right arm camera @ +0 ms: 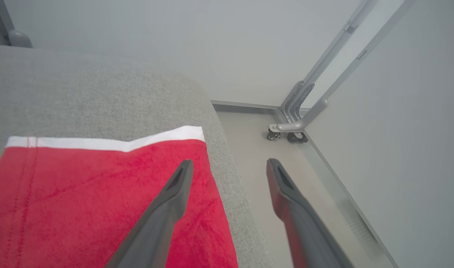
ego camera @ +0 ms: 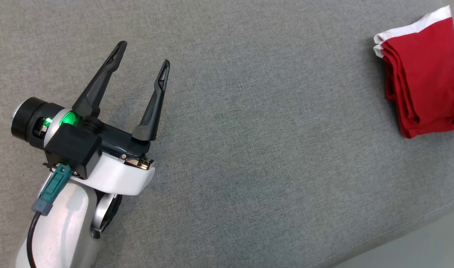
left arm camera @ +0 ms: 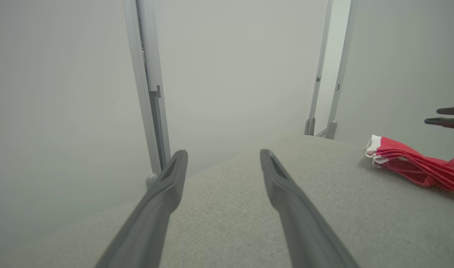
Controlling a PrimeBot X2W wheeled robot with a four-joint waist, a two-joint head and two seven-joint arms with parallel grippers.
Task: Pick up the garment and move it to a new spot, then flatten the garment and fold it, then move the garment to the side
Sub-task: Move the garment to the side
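Note:
The garment (ego camera: 426, 76) is red with a white band, folded into a small stack at the right edge of the grey padded table (ego camera: 249, 149). My left gripper (ego camera: 145, 54) rests open at the left of the table, far from the garment, with nothing between its fingers. The left wrist view shows the folded garment (left arm camera: 416, 165) lying to the right, with the right gripper's fingertips (left arm camera: 448, 116) hovering above it. In the right wrist view my right gripper (right arm camera: 230, 165) stands open above the garment's (right arm camera: 93, 201) right edge at the table's rim, holding nothing.
The table's right edge (right arm camera: 227, 156) drops to a pale floor (right arm camera: 264, 175). A wheeled metal frame leg (right arm camera: 290, 130) stands in the corner by the wall. Upright frame posts (left arm camera: 149, 85) rise behind the table's far side. Broad bare grey surface lies between the left gripper and the garment.

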